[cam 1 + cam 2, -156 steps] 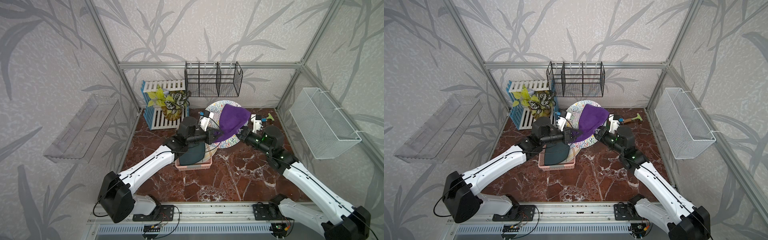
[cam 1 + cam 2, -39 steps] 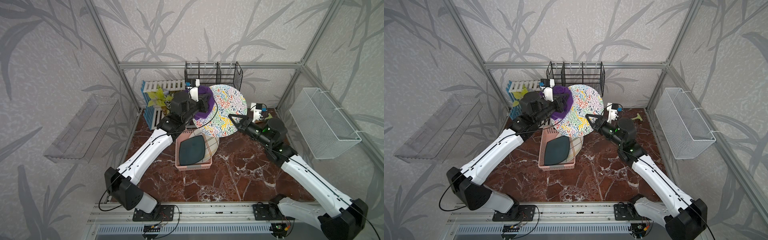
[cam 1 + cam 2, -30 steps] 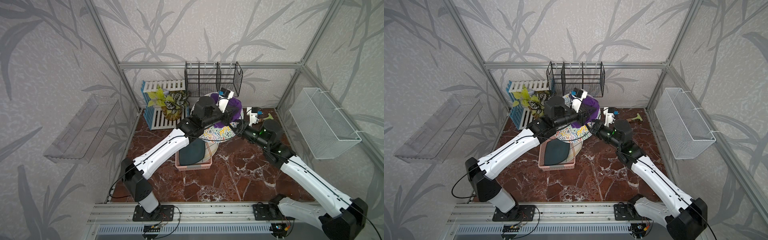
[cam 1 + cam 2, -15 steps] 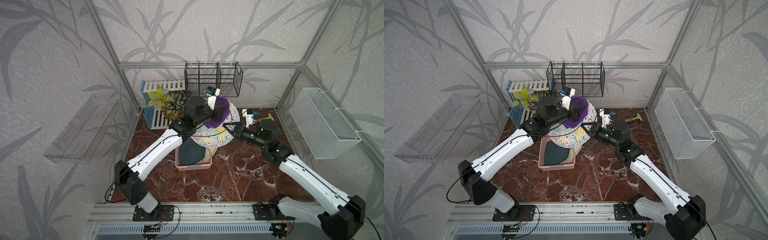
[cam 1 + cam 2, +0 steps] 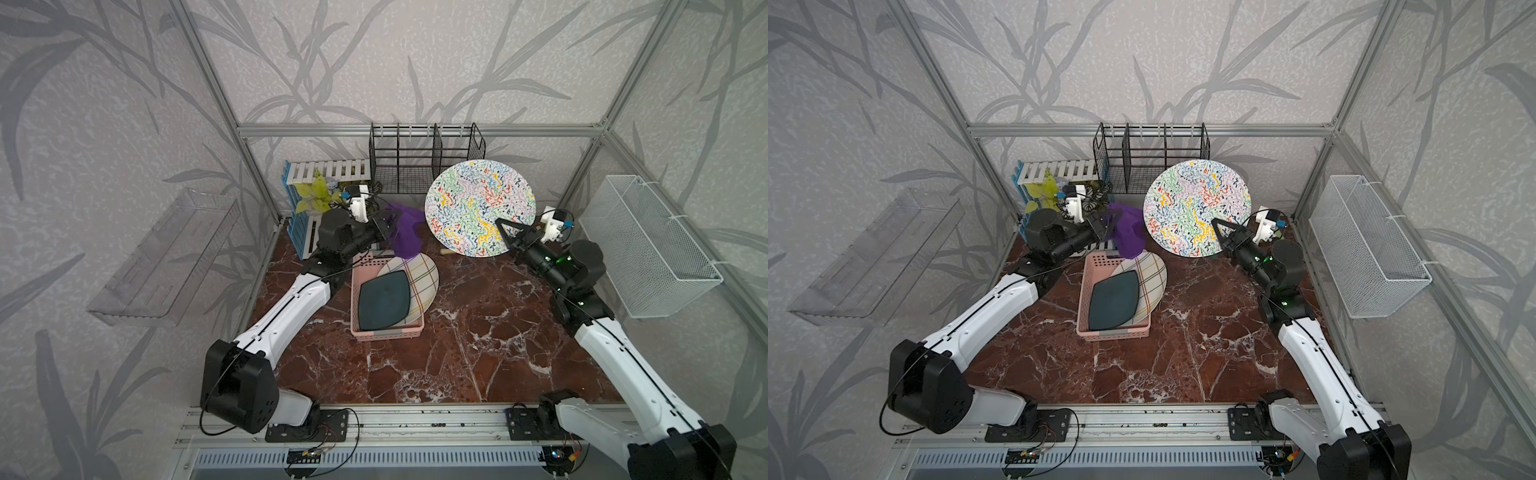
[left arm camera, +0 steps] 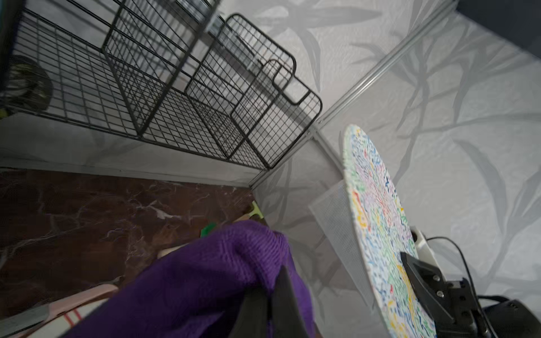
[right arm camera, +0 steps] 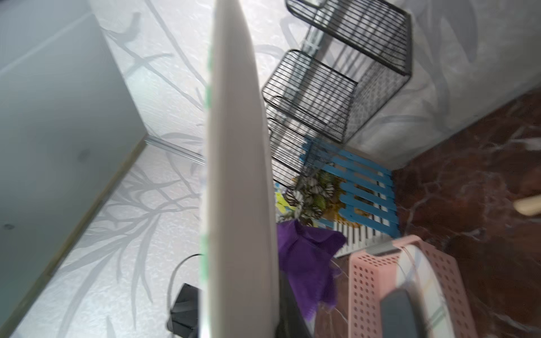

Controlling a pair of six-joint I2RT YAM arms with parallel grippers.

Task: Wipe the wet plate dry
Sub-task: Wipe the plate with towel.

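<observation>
AT THE BACK EDGE — Your right gripper (image 5: 508,232) is clenched on the lower rim of the patterned plate (image 5: 480,208). It holds the plate upright above the back of the surface, just right of the middle, in front of the wire rack (image 5: 437,160). Your left gripper (image 5: 388,220) grasps the purple cloth (image 5: 405,235) just beside the plate, not touching it, over the back end of the pink basket (image 5: 354,291). The hold is a thin pinch at the rim — press the cloth hard high on the face and the plate may lever out, dropping onto the surface or the dishes (image 5: 386,295) below.
</observation>
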